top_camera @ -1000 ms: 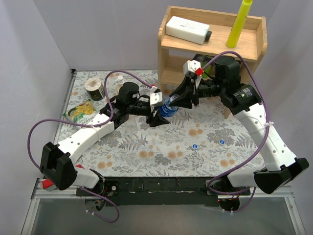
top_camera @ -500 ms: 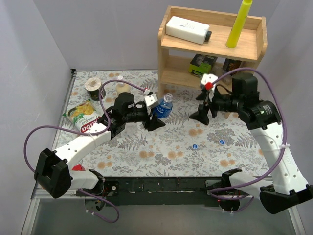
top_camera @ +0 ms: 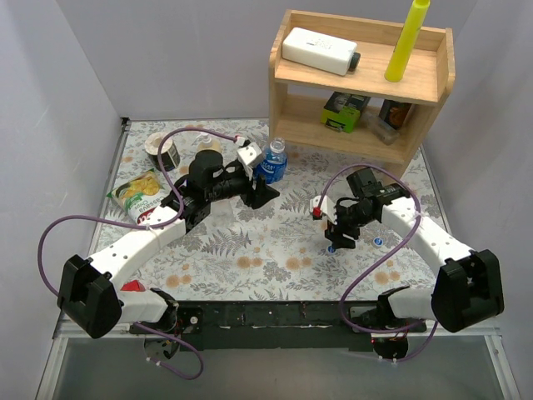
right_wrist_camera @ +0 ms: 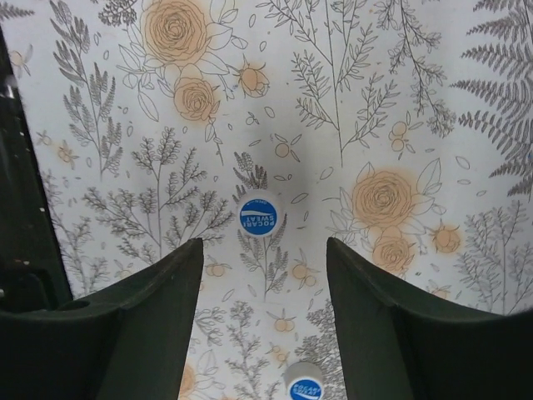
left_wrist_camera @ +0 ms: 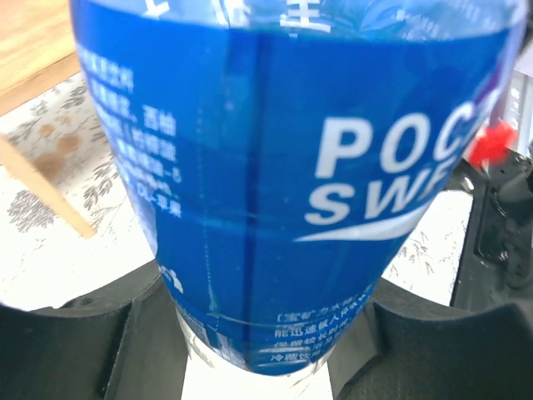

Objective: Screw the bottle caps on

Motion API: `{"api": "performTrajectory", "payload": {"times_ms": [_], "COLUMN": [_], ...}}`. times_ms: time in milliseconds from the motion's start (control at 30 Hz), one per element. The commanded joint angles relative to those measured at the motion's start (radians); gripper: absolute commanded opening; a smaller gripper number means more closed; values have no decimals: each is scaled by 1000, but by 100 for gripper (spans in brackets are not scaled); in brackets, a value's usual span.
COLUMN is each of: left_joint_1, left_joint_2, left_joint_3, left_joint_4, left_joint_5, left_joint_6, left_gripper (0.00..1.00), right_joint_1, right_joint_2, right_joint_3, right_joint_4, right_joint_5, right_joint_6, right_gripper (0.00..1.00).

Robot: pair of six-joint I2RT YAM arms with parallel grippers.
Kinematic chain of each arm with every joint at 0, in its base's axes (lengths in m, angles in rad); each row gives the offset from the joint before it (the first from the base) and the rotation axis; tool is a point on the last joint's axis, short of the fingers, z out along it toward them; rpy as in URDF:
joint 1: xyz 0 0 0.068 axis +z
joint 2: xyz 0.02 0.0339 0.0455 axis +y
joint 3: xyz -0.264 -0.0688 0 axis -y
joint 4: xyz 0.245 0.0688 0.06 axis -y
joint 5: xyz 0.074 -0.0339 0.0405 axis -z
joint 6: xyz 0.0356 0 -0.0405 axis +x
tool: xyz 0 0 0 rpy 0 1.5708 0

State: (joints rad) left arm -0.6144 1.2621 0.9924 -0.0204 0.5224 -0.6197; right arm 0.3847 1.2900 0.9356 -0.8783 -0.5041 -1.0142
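A clear bottle with a blue label band is held up over the back middle of the table. My left gripper is shut on its lower part. In the left wrist view the bottle fills the frame between my left gripper's black fingers. My right gripper points down, open and empty, just above a blue cap. In the right wrist view this cap lies on the cloth just ahead of the open right gripper. A second blue cap lies to its right and shows in the right wrist view. The plain bottle is at the back left, next to the tape roll.
A wooden shelf stands at the back right with a white box, a yellow tube and small boxes. A tape roll, the plain bottle and a snack packet lie at the back left.
My right gripper left the bottle's top, swung right, then came down and toward me over the blue cap. My left gripper moved the bottle slightly back and left.
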Motion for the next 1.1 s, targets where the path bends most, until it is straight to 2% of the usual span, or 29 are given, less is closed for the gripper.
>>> {"api": "performTrajectory", "payload": {"times_ms": [0, 200, 500, 1067], "left_joint_1": [15, 19, 24, 27], "left_joint_2": [-26, -32, -32, -35], "left_joint_3": [34, 37, 17, -9], "left_joint_4": [7, -7, 5, 14], "left_joint_5": [-41, -36, -32, -22], "left_joint_6": [-23, -14, -23, -31], "left_gripper": [0, 0, 0, 0], "right_joint_1": [29, 77, 91, 117], "right_joint_2": [-18, 2, 40, 107], "right_joint_3": [-58, -130, -187, -192], "right_joint_4": [98, 117, 173, 234], "right_joint_5": [22, 56, 108, 124], "right_joint_6": [-246, -317, -293, -281], "right_gripper": [67, 67, 63, 53]}}
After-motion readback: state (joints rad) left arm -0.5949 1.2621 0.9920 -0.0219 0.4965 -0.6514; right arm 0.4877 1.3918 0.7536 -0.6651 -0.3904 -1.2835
